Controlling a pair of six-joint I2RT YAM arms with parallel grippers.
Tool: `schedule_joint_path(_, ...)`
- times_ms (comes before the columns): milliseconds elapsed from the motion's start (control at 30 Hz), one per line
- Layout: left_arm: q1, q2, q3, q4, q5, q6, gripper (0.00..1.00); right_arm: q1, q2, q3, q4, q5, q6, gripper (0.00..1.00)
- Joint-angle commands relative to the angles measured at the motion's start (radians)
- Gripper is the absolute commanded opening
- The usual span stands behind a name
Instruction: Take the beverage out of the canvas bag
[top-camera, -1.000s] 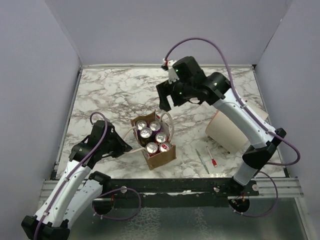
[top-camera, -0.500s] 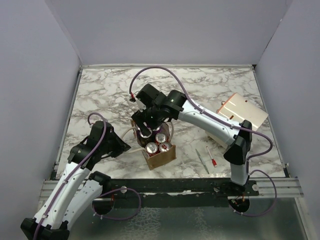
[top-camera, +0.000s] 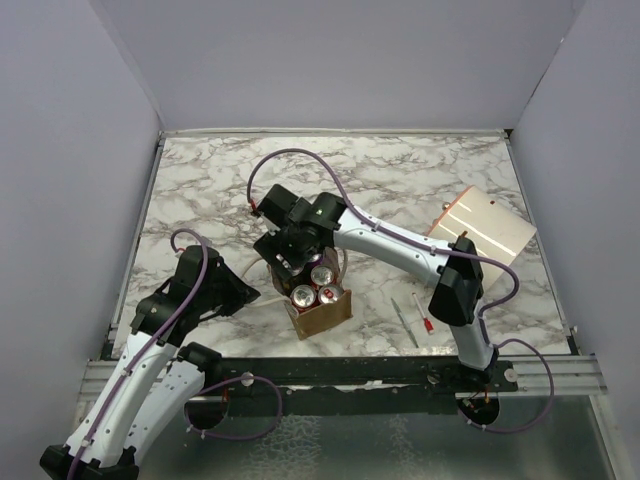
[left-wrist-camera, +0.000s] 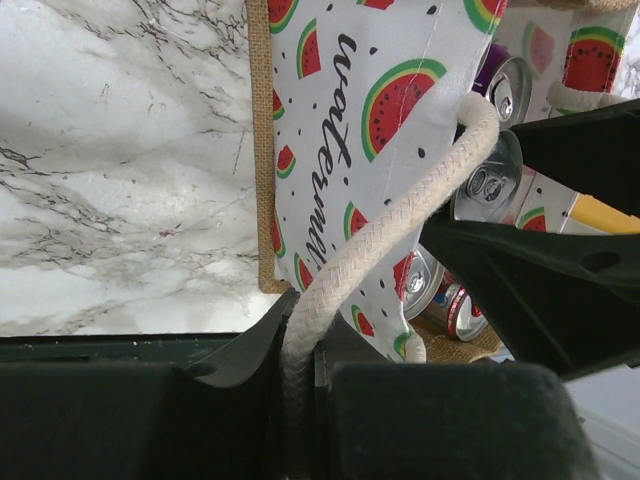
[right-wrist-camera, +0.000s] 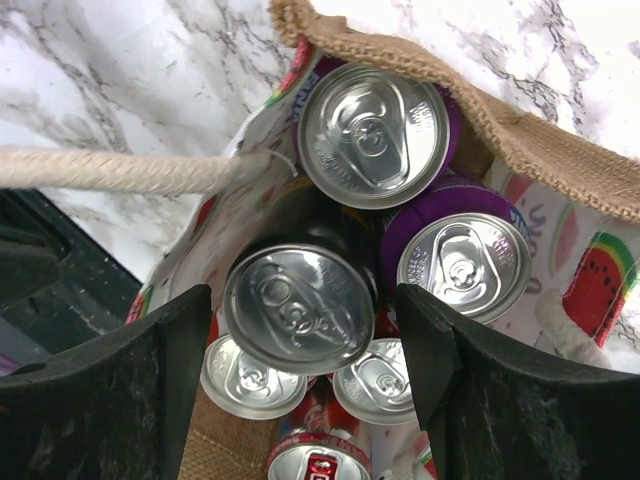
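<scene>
The canvas bag (top-camera: 322, 311) stands near the table's front, tan at the ends, watermelon print on the outside of its long sides. It holds several beverage cans (top-camera: 322, 275). My left gripper (top-camera: 250, 293) is shut on the bag's white rope handle (left-wrist-camera: 400, 215), which runs between its jaws (left-wrist-camera: 300, 365). My right gripper (top-camera: 290, 255) hangs over the bag's far end, open (right-wrist-camera: 305, 345). Its fingers (right-wrist-camera: 120, 400) stand either side of a dark can (right-wrist-camera: 298, 310) that sits higher than the others, with small gaps on both sides. Purple cans (right-wrist-camera: 372, 135) lie just beyond it.
A big cream cylinder with red lines (top-camera: 482, 225) lies at the right. A red-handled screwdriver and a thin pen-like tool lie right of the bag near the front edge. Grey walls enclose the table on three sides.
My right arm moved a little way across and lowered to the bag, its open fingers now astride the dark can. The left gripper stays on the handle.
</scene>
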Motion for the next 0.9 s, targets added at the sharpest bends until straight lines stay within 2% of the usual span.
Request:
schedule_joint_path(0,-0.002,-0.004,-0.003,-0.005,-0.007,-0.008,0.05,0.011,0.03,-0.012,0.021,0.073,0.026,0.73)
schedule_joint_path(300,-0.002,0.022,-0.022,0.045,0.015,0.001,0.05,0.048,0.054,-0.023,0.024,0.121,0.021,0.71)
schedule_joint_path(600,-0.002,0.001,-0.034,0.021,0.026,0.014,0.04,0.055,0.079,0.013,-0.003,0.148,0.049,0.68)
schedule_joint_path(800,-0.002,-0.003,-0.046,0.036,0.06,0.018,0.04,0.062,0.057,0.031,-0.022,0.19,0.059,0.6)
schedule_joint_path(867,-0.002,0.009,-0.033,0.021,0.06,0.037,0.05,0.063,0.053,0.049,-0.028,0.2,0.062,0.55)
